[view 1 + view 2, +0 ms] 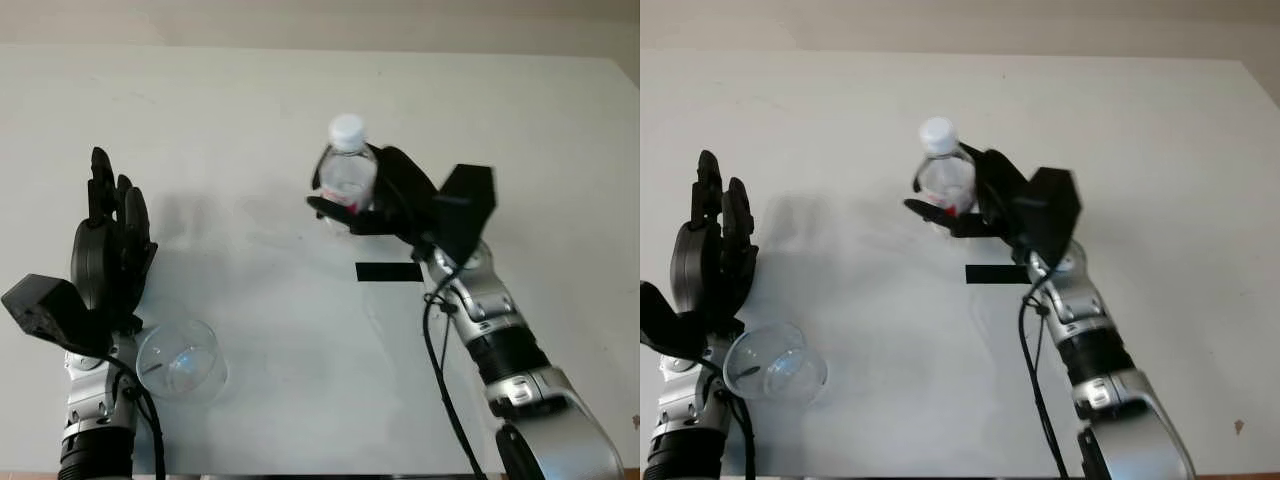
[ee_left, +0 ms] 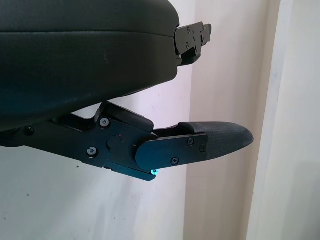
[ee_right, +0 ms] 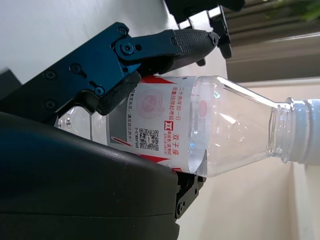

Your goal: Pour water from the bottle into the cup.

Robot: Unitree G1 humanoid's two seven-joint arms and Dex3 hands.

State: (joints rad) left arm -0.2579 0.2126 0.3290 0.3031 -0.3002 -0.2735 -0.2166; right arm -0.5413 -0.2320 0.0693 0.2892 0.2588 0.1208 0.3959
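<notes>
We see our right hand (image 1: 375, 205) wrapped around the capped bottle (image 1: 347, 175), upright at table (image 1: 300, 90) centre. The empty cup (image 1: 180, 362) sits beside our open left hand (image 1: 108, 250); black tape (image 1: 388, 271) lies nearby.

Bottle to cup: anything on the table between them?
Nothing: in the left eye view, only bare white table separates the bottle, held by the right robot hand, from the cup.

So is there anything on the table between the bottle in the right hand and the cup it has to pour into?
Nothing visible. The right hand grips the bottle; bare table separates it from the cup beside the open left hand. The bottle's white cap is still on.
</notes>
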